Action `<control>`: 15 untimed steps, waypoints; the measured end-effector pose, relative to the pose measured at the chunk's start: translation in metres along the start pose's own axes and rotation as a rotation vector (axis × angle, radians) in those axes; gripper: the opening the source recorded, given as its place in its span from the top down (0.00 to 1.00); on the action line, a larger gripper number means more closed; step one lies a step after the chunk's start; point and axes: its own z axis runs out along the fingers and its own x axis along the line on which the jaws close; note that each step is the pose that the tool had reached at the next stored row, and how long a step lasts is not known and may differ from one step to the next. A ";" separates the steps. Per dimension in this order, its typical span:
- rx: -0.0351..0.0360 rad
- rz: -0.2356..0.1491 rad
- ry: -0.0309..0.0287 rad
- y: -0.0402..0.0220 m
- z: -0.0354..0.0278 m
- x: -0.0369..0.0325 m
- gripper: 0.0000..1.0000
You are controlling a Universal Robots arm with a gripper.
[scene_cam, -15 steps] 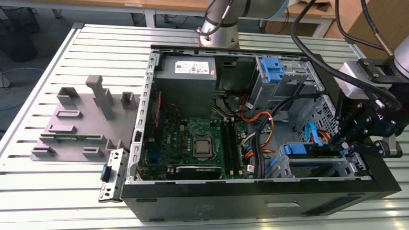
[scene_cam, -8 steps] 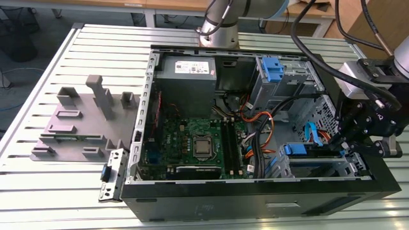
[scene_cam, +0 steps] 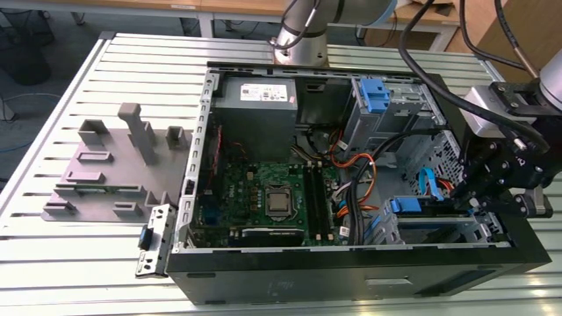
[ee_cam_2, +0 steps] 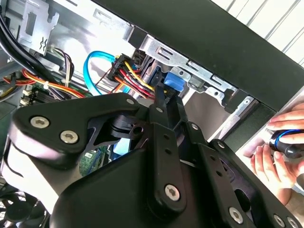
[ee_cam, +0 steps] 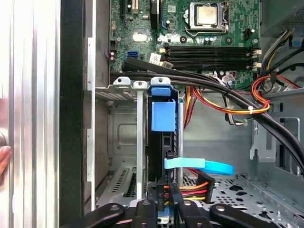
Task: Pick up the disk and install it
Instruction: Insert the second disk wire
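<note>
The disk (ee_cam: 161, 137) stands on edge in the drive cage (ee_cam: 124, 123) at the computer case's (scene_cam: 351, 280) corner, hemmed by metal walls and cables (ee_cam: 223, 104), with the pincer (ee_cam: 159, 209) just above it, its open-or-closed state impossible to tell.

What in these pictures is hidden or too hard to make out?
- The disk: in the first wrist view it stands edge-on in its bay, so its label is hidden.
- The claw: the first wrist view's edge cuts off its body.
- The hand: in the second wrist view the claw's links and the picture's edge cut it off; what it holds is unclear.
</note>
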 end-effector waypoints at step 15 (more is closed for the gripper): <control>0.0000 -0.001 -0.0002 0.0000 0.0014 -0.0002 0.83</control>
